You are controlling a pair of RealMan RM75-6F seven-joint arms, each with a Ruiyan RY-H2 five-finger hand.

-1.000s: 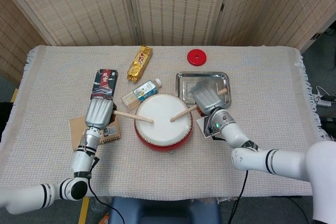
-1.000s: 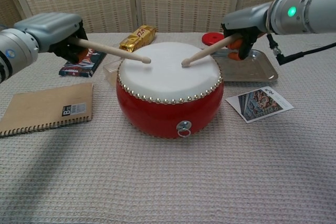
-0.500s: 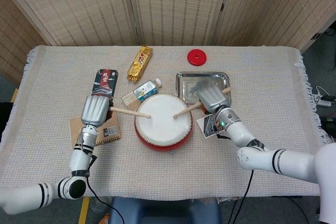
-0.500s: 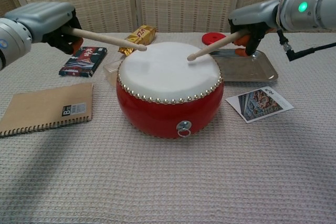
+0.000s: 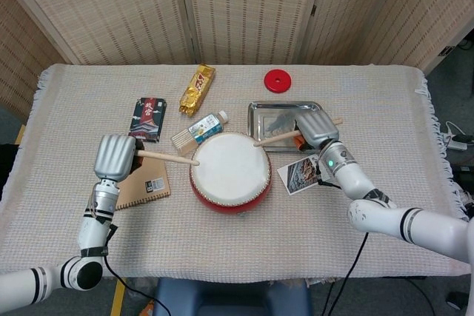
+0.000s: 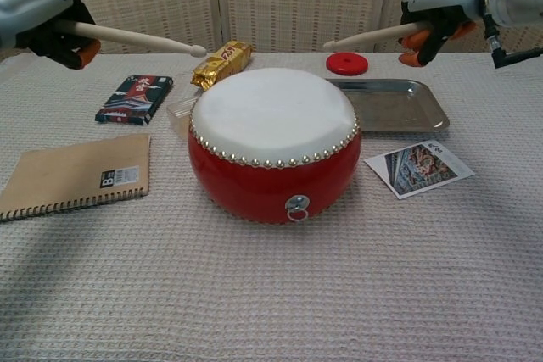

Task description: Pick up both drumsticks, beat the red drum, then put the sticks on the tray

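Both pale wooden drumsticks (image 6: pixel 136 37) (image 6: pixel 373 36) hover clear above the round red drum (image 6: pixel 273 146). Left hand (image 6: pixel 38 19) grips one, right hand (image 6: pixel 441 10) grips the other, tips pointing inward over the white skin.

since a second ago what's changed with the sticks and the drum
Both drumsticks lifted off the drumhead and swung outward: the left robot hand drew its drumstick left, the right robot hand raised its drumstick toward the tray. Both grips unchanged; the red drum stayed put.

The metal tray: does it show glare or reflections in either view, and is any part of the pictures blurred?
Head view: the tray mirrors the right hand as a grey smear, with no harsh glare. Chest view: the tray shows soft reflections and a small glint; the left hand is cut by the frame edge, yet the drumsticks look sharp.
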